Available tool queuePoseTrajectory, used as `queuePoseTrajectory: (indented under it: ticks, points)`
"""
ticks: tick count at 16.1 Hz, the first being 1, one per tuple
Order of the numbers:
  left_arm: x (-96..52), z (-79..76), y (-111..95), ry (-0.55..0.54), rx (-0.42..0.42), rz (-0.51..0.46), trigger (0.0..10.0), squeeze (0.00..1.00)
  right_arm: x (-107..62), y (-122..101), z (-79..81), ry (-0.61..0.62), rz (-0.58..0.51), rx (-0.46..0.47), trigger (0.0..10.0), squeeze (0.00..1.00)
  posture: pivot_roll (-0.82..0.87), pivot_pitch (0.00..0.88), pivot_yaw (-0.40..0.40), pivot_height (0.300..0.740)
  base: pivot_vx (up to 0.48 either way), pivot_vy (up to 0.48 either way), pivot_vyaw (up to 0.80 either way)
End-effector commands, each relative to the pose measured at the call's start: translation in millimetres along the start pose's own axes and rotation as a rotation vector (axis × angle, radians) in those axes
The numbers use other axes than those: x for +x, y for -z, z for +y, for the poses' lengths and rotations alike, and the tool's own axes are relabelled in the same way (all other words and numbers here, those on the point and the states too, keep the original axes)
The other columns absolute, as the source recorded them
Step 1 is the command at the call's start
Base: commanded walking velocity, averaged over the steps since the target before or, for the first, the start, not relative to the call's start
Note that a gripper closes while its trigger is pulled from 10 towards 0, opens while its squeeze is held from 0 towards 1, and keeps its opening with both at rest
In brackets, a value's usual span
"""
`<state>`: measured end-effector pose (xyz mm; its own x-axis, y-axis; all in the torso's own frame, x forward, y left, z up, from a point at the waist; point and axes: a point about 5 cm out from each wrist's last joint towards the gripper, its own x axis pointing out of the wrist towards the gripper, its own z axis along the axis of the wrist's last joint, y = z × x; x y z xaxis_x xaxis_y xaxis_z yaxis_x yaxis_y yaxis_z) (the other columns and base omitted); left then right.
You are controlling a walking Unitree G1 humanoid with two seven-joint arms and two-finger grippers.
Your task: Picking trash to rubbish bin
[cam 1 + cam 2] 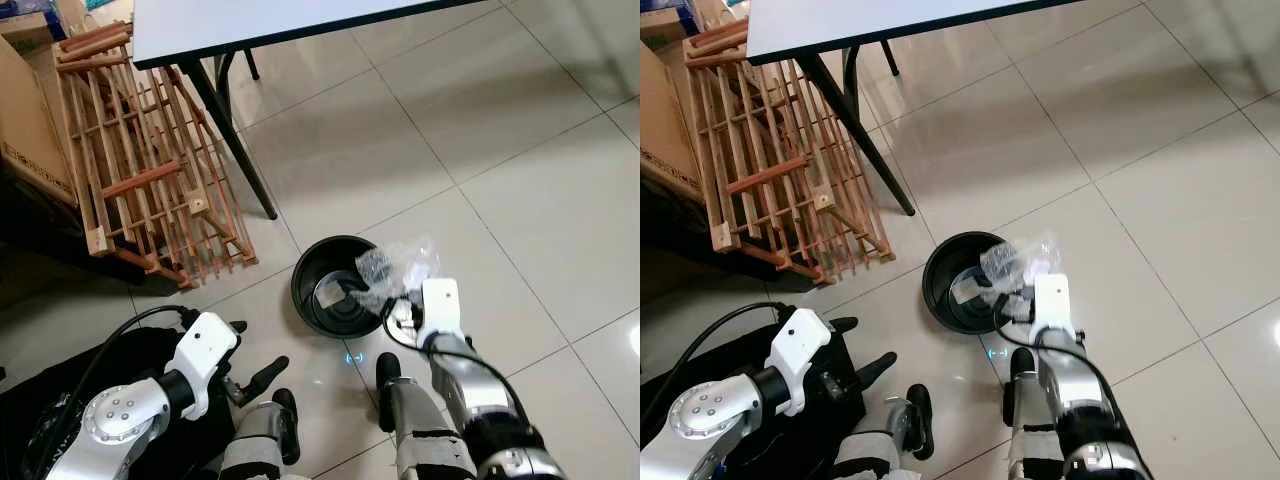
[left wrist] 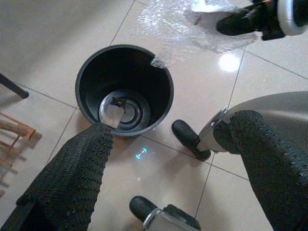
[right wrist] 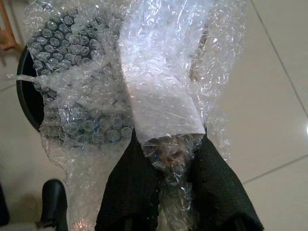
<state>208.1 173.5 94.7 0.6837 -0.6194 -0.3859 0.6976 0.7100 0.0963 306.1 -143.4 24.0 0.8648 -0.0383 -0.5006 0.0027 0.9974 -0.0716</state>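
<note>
While right gripper (image 3: 166, 190) fingers pinch bubble wrap (image 3: 130, 82) at bin (image 1: 335, 290) rim | step: deposit | next: centre, release, probably | left gripper (image 2: 168, 159) spread, idle

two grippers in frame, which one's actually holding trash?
The right gripper: its fingers are shut on the bubble wrap, held over the rim of the black bin. The left gripper is open, holding nothing, low beside the robot's leg.

Bin (image 3: 28, 98) half behind bubble wrap (image 3: 144, 82)
</note>
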Motion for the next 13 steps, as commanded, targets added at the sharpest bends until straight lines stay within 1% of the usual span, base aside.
queuePoseTrajectory:
  ticks: [1,3,4,6,7,8,13]
  points:
    - [-3.6,-5.1,7.4,0.009,-0.032,0.028,10.0,0.01,-2.1,17.0,2.1,-0.004,0.051,-0.004,10.0,0.0,0.13,0.501,0.123,0.74,0.0,0.0,0.0]
    - [-4.4,-7.5,7.3,0.021,-0.02,0.038,10.0,0.01,-0.8,14.0,2.4,-0.004,0.031,-0.002,10.0,0.0,0.14,0.504,0.124,0.74,0.0,0.0,0.0]
    - [-4.8,-7.9,7.0,0.02,-0.028,0.043,10.0,0.0,0.4,13.8,3.2,-0.01,0.025,-0.001,10.0,0.0,0.14,0.505,0.125,0.74,0.0,0.0,0.0]
    - [-5.3,-8.3,5.9,0.018,-0.03,0.046,10.0,0.0,1.8,15.6,5.5,-0.014,0.035,0.004,10.0,0.0,0.15,0.509,0.128,0.74,0.0,0.0,0.0]
    - [-6.1,-8.4,5.1,0.017,-0.029,0.047,10.0,0.01,2.4,17.1,9.0,-0.028,0.042,0.011,10.0,0.0,0.15,0.511,0.131,0.74,0.0,0.0,0.0]
    - [-8.3,-8.2,3.1,0.012,-0.039,0.045,10.0,0.01,2.8,17.6,16.1,-0.054,0.04,0.021,10.0,0.0,0.17,0.519,0.135,0.74,0.0,0.0,0.0]
    - [-9.8,-11.6,-1.5,0.017,-0.048,0.041,10.0,0.01,6.1,10.8,24.6,-0.091,0.013,0.034,10.0,0.0,0.18,0.534,0.138,0.74,0.0,0.0,0.0]
